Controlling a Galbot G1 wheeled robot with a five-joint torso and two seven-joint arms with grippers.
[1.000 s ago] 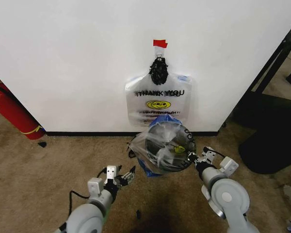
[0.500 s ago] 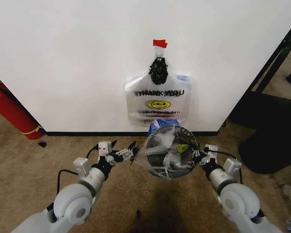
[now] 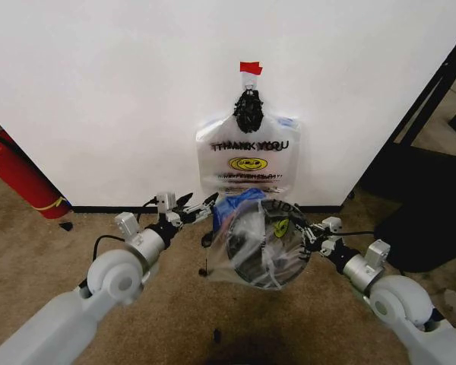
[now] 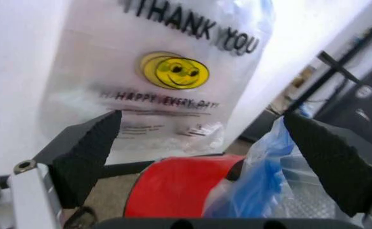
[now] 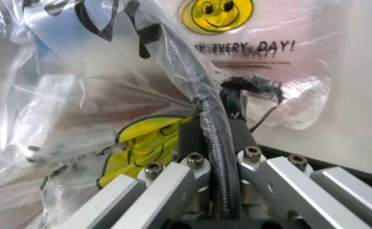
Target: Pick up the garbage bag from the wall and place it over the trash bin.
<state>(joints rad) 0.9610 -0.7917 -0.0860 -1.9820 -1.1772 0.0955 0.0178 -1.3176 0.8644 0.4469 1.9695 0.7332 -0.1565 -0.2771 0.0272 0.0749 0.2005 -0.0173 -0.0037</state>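
Translucent garbage bag [image 3: 262, 247] drapes the tilted trash bin [image 4: 176, 191].

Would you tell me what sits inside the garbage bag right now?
Through the garbage bag film the black trash bin rim and dark interior show; the bin's lower body and floor beneath are covered.

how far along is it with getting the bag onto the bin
Done: one thin translucent plastic garbage bag is off the white wall and draped over the small round black trash bin.
In hand: the right gripper pinches its edge; the left gripper is open at the bin's left side.
Left: grip the bag's free edge, fit it round the bin, then release.
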